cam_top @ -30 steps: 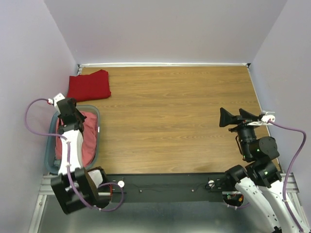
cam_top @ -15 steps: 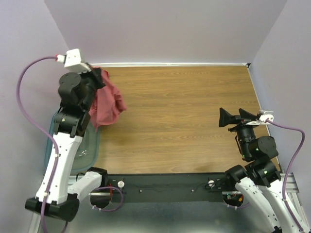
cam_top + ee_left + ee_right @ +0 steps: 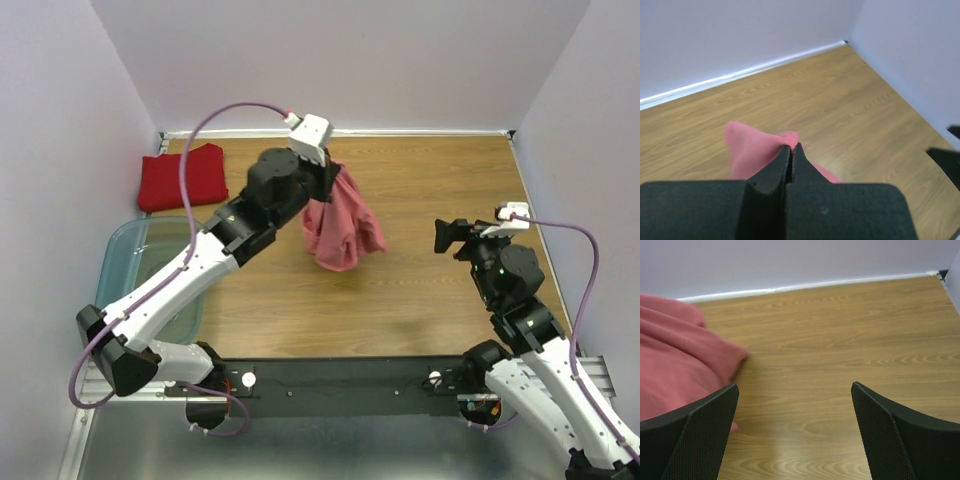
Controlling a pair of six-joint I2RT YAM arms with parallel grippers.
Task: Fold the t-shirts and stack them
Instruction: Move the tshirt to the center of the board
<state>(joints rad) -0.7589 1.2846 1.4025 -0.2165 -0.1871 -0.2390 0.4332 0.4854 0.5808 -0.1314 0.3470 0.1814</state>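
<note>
My left gripper is shut on the top of the salmon-pink t-shirt and holds it hanging over the middle of the table. In the left wrist view the jaws pinch a fold of the pink t-shirt. The deep red t-shirt lies folded at the far left corner. My right gripper is open and empty to the right of the hanging shirt. In the right wrist view its gap looks over bare wood, with the pink t-shirt at the left.
A clear bluish plastic bin stands at the near left edge, under the left arm. Purple walls close in the table on three sides. Bare wood lies to the right of the hanging shirt.
My left arm lifted the pink shirt out of the bin and swung it right to the table's middle. My right gripper moved only slightly, down and to the left.
</note>
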